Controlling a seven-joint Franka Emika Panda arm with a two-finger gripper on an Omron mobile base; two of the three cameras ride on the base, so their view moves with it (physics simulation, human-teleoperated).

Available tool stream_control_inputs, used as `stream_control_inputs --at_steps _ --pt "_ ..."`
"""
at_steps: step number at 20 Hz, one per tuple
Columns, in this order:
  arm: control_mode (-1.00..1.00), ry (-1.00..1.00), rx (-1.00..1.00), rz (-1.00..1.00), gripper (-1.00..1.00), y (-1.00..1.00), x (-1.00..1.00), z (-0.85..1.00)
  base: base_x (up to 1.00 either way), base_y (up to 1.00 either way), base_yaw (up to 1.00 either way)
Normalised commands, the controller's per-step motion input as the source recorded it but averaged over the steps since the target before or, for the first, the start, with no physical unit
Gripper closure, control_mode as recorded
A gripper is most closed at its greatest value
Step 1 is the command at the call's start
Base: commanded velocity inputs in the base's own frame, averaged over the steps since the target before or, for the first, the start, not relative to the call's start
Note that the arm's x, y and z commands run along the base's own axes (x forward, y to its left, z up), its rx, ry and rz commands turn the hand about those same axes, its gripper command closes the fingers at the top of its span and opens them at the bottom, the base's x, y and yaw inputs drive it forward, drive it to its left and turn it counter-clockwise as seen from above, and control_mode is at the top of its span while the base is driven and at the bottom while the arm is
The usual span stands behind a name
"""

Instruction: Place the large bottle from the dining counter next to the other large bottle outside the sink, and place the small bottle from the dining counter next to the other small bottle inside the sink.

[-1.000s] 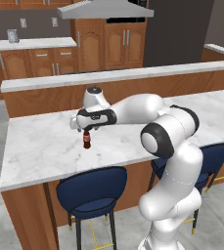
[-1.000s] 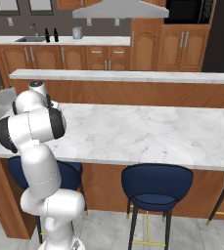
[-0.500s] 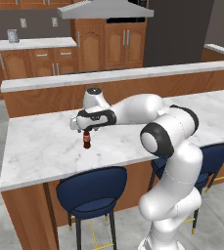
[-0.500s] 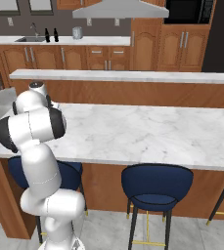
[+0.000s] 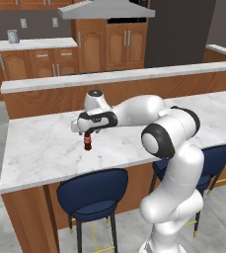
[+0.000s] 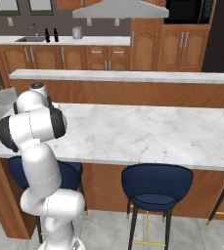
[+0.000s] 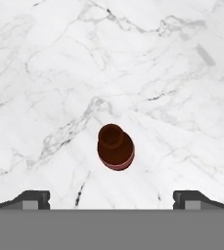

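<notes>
Hand view: pincer (image 7: 111, 199) spread wide above upright small bottle (image 7: 115, 147) on dining counter (image 7: 45, 73); label unreadable.

Long white-grey marble surface (image 5: 45, 148) on a brown wood panel base, small dark brown bottle with red band (image 5: 87, 142) upright near its left end
</notes>
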Motion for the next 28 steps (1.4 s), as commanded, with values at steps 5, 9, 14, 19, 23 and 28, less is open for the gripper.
stream_control_inputs --at_steps 5,9,14,19,23,28 --pt "-1.0 0.0 0.0 0.0 -1.0 0.0 0.01 -0.02 0.0 0.0 0.0" --pt "-1.0 0.0 0.0 0.0 -1.0 0.0 0.01 0.0 0.0 0.0 0.0" --pt "-1.0 0.0 0.0 0.0 -1.0 0.0 0.3 -0.02 0.0 0.0 0.0" --pt "-1.0 0.0 0.0 0.0 -1.0 0.0 0.18 0.0 0.0 0.0 0.0" --pt "-1.0 0.01 0.0 0.0 -1.0 0.0 0.0 -0.03 0.0 0.0 0.0" --pt "-1.0 0.01 0.0 0.0 -1.0 0.0 0.0 -0.19 0.0 0.0 0.0"
